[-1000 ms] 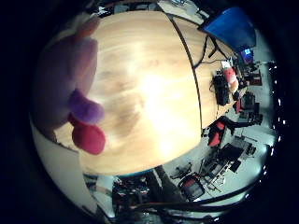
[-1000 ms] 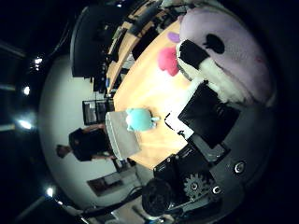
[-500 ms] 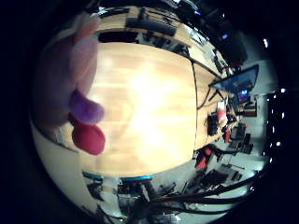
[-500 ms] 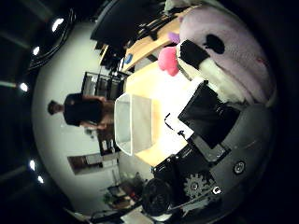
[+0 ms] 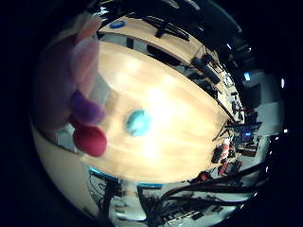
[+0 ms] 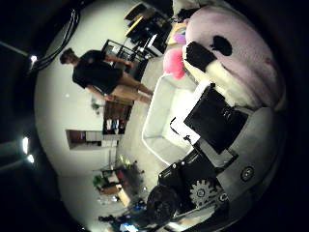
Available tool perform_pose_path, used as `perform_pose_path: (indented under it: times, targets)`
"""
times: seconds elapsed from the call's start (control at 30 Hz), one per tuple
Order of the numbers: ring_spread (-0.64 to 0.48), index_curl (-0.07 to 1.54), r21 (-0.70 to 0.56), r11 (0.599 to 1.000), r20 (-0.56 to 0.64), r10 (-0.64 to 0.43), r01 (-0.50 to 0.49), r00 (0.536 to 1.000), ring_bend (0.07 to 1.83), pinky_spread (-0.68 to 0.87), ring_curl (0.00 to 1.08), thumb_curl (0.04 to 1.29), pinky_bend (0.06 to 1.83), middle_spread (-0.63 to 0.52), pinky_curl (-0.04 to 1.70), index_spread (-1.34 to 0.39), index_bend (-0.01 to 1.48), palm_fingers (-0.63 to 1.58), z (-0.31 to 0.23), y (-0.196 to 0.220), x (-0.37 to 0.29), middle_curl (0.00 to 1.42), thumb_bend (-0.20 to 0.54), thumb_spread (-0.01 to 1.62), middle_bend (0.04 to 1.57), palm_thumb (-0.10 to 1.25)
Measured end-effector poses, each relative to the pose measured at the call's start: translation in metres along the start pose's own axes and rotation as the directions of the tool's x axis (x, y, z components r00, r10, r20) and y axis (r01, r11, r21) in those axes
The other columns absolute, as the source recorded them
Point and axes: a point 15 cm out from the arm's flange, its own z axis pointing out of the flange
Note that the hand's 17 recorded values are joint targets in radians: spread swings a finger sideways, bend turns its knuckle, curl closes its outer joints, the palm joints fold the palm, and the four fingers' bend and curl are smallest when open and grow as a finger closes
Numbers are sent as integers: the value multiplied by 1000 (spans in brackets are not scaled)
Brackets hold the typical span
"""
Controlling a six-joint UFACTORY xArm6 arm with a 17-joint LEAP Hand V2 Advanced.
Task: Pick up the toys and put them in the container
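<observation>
A large pale pink plush toy (image 6: pixel 241 67) with a black patch, a pink foot (image 6: pixel 174 64) and a purple foot (image 5: pixel 85 108) fills much of both palm views, close against the palm. My right hand (image 6: pixel 218 123) is shut on it, a black and white finger pressed to its side. The white container (image 6: pixel 164 123) lies just under the held plush, its inside showing nothing. A small teal toy (image 5: pixel 138 122) rests on the wooden table (image 5: pixel 184 118), apart from the hand.
A second wooden table (image 5: pixel 161 40) with dark equipment stands beyond the first. Shelves and cluttered gear (image 6: pixel 116 176) line the room's walls around the container.
The palm views have swung as the hand carried the plush: the container now looms larger and nearer, and the teal toy has come into the little finger side view. The hold on the plush is unchanged.
</observation>
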Motion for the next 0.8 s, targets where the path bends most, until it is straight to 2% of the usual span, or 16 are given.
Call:
perform_pose_path:
  times: [0.17, 0.37, 0.8]
  targets:
    - [-335, 717, -19, 997, 21, -69, 70, 997, 1242, -489, 476, 413, 1231, -432, 465, -573, 178, 1161, 15, -12, -56, 706, -11, 1043, 728, 1185]
    - [-337, 733, -61, 991, 23, -120, 121, 993, 1237, -486, 475, 419, 1230, -430, 471, -576, 177, 1154, 41, -12, -93, 711, -11, 1046, 726, 1191]
    - [-345, 745, -110, 977, -25, -184, 180, 983, 1236, -499, 476, 431, 1220, -431, 475, -576, 163, 1124, 79, -12, -118, 716, -13, 1065, 695, 1201]
